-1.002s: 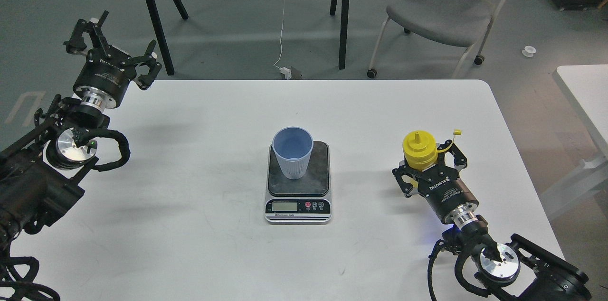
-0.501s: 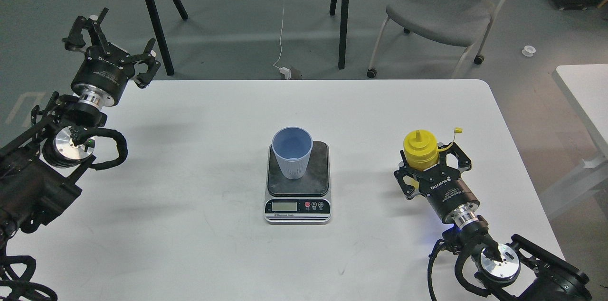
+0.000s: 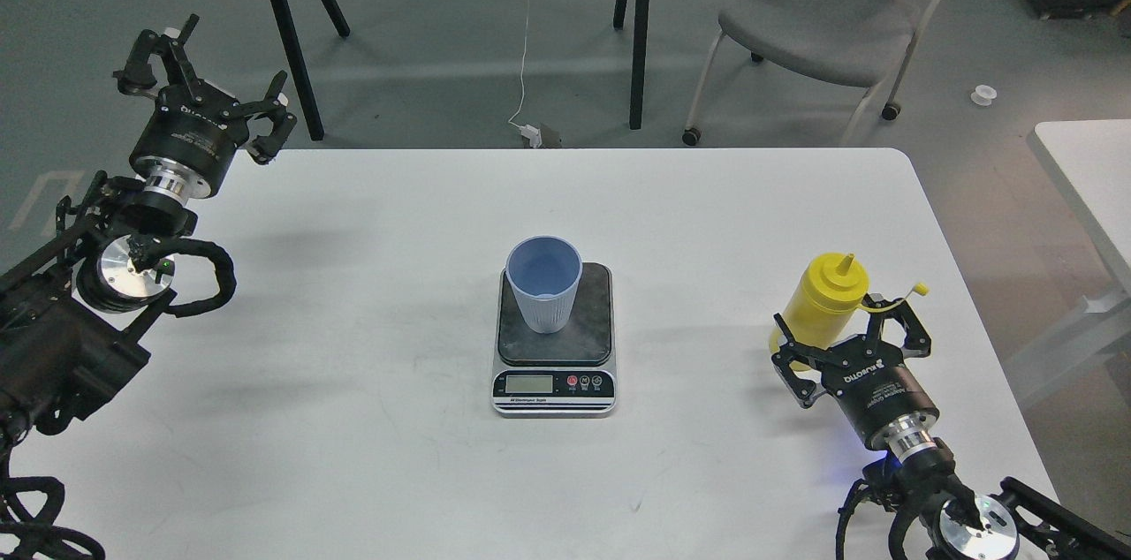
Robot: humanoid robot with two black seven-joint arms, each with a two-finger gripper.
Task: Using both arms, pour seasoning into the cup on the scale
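Since earlier, right gripper [image 3: 850,346] drew back right of the scale [image 3: 554,339], jaws spread around the seasoning [image 3: 824,300]; left gripper [image 3: 205,92] gapes empty, far left

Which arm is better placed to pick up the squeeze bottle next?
Right. Its pincer sits open right beside the yellow squeeze bottle, while the left pincer hangs open over the table's far-left corner.

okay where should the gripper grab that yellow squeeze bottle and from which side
Probably the yellow squeeze bottle's smooth round body below the shoulder, approached from the near right, where the right gripper already sits open around its base. The tapered nozzle and thin cap tether give poor purchase.
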